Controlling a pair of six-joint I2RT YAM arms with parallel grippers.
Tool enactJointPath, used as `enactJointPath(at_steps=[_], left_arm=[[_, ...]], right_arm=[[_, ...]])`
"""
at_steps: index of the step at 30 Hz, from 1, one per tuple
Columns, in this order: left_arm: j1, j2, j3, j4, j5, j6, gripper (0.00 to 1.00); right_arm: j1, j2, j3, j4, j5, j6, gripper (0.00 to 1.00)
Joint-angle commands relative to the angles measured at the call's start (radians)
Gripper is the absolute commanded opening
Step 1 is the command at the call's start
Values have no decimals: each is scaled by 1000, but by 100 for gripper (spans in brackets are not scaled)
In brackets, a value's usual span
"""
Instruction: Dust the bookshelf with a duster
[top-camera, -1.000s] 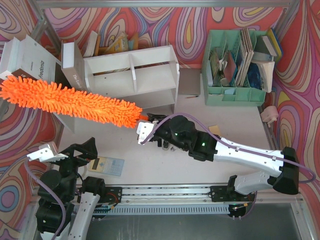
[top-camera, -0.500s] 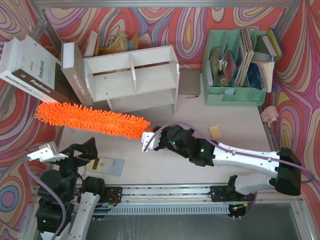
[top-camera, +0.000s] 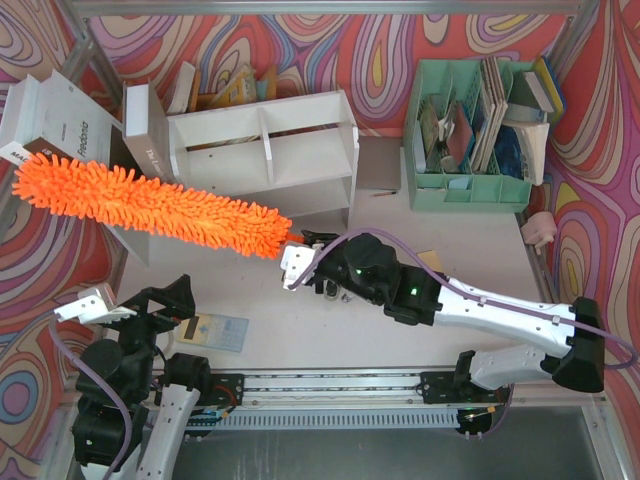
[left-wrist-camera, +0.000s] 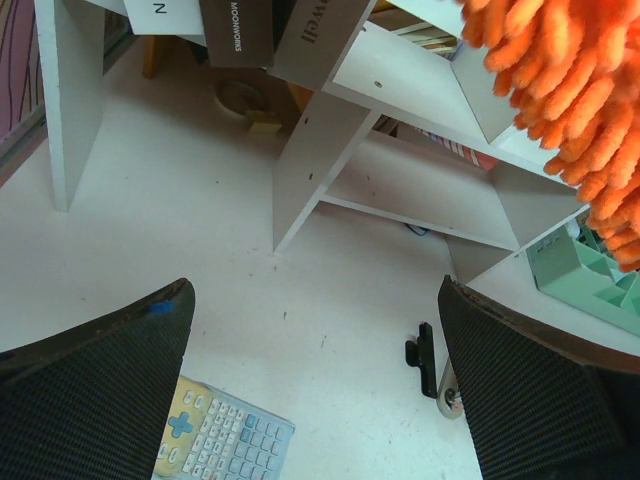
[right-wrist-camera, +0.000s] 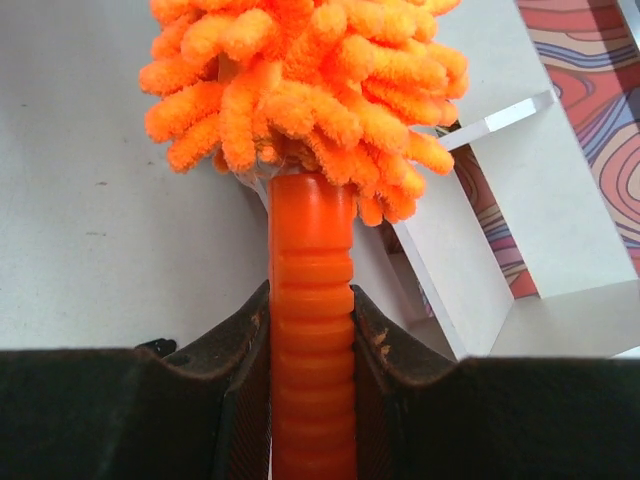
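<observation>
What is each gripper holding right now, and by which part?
The right gripper is shut on the duster by its ribbed orange handle, just below the fluffy head. The left gripper is open and holds nothing.

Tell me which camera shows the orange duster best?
The top external view: the duster shows end to end. The right wrist view shows just its handle, held by the right pincer, and nearest fluff; the left wrist, only a few strands.
</observation>
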Motion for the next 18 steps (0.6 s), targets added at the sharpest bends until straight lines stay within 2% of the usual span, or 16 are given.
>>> enactJointPath(at_steps=[1, 7, 11, 18], left_arm=[[8, -7, -7, 27, -1, -6, 99], [8, -3, -9, 29, 5, -6, 98], [8, -3, -10, 32, 7, -6, 98], [7, -2, -10, 31, 6, -6, 99]], right_arm=[[-3, -28, -38, 69, 20, 46, 0], [-3, -59, -178, 85, 78, 99, 0], [-3, -70, -210, 82, 93, 117, 0], [-2, -55, -94, 61, 45, 87, 0]])
